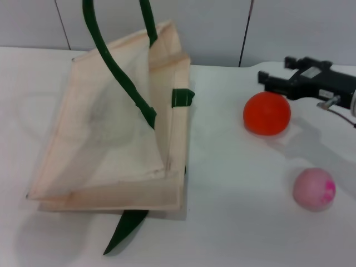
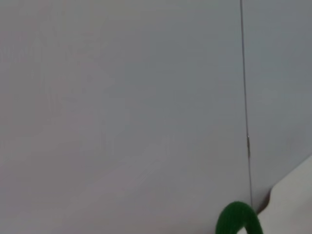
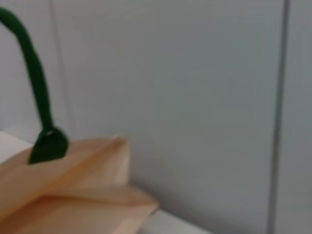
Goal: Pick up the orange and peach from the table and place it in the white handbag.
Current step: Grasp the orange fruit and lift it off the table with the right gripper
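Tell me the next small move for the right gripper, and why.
Probably lower the right gripper onto the smooth orange-red ball: it sits just behind and above it, not gripping. The pale pink ball lies nearer, also on the table; the cream fabric tote bag is held open.

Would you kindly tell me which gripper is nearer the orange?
The right gripper: it sits just behind the orange. The left gripper is out of view, up above the bag.

Left pincer unseen; handbag's green handles cut off above.
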